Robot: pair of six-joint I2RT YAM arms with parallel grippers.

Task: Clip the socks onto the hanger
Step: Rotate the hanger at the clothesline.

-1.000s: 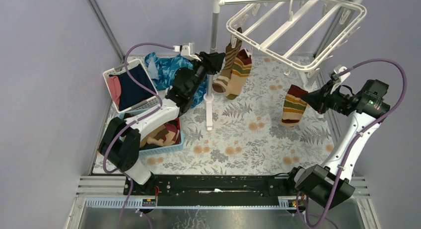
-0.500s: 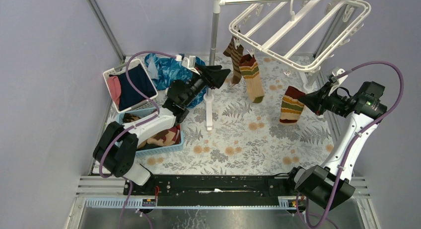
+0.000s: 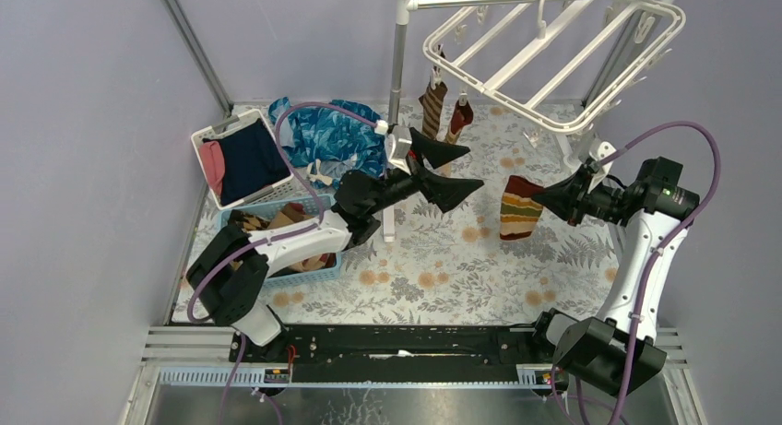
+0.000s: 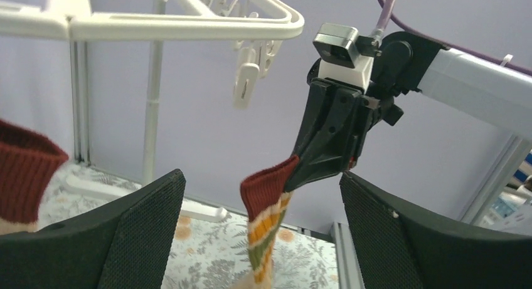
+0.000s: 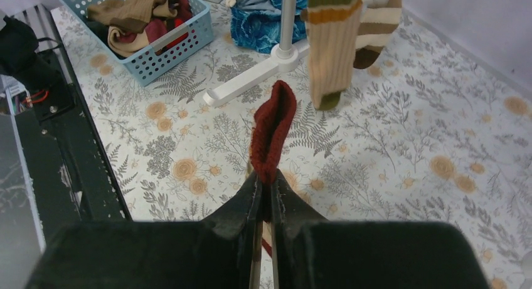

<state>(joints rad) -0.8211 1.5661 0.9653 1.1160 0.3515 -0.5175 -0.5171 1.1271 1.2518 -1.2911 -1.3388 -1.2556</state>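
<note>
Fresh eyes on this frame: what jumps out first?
The right gripper, at right, pinches a striped sock by its red cuff, dangling above the floral mat. The left gripper gapes wide open at centre, near two socks clipped to the white hanger.

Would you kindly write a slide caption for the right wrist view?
Right end effector pinches a red-cuffed sock above the floral mat, two hanging socks beyond.
</note>
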